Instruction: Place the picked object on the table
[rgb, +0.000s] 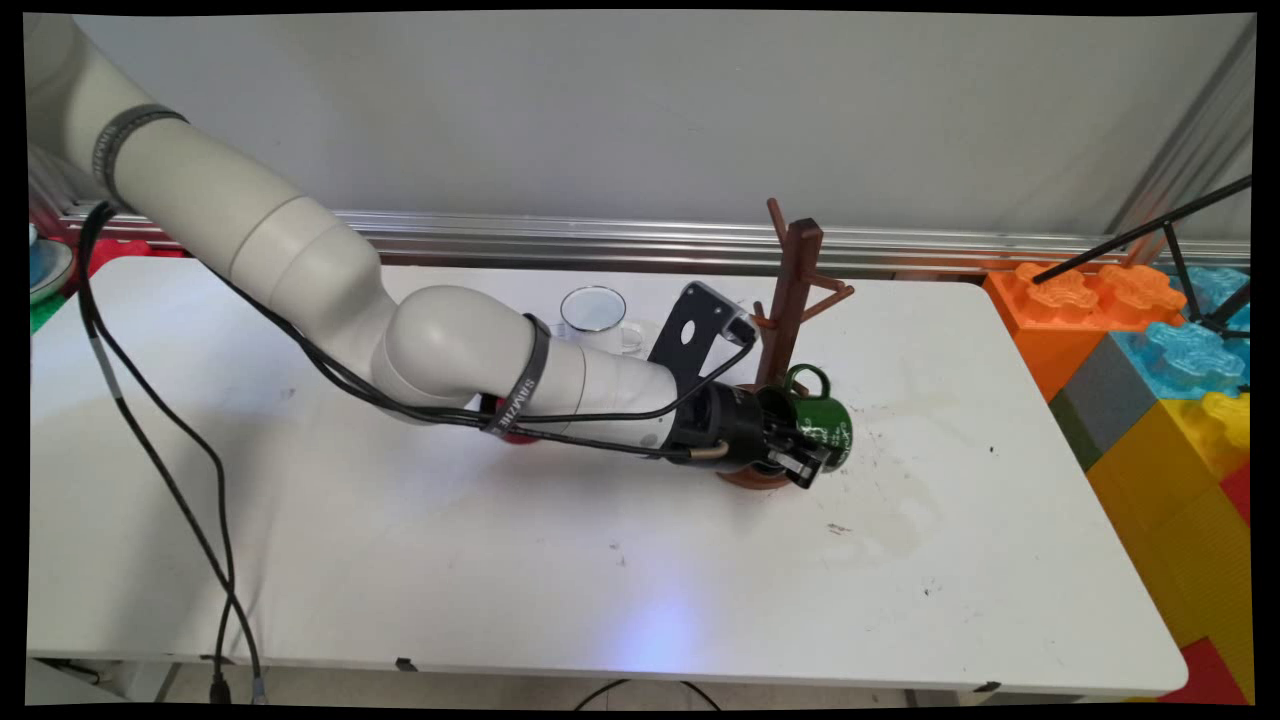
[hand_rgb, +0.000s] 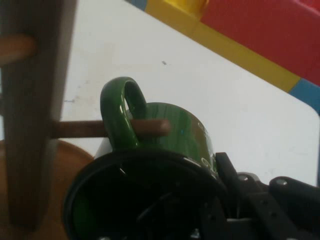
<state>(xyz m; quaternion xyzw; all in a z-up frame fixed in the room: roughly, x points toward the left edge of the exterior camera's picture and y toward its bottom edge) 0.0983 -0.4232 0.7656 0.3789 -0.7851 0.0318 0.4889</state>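
**Green mug on the rack's peg**

Green mug (hand_rgb: 170, 135) is filling the hand view, its handle threaded on a peg of the wooden mug rack (rgb: 790, 300) near the worktop's (rgb: 400, 560) middle. Gripper (rgb: 805, 455) is grasping its rim. White mug (rgb: 597, 318) is sitting behind.

Green mugs: one (rgb: 825, 420), right there at the rack
White mugs: one (rgb: 597, 316), farther back
Mug racks: one (rgb: 790, 300)
Big toy bricks: a stack (rgb: 1160, 400), count unclear

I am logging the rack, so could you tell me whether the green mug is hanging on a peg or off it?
On it: the green mug's handle is looped over a peg of the wooden mug tree, with the gripper on the mug.
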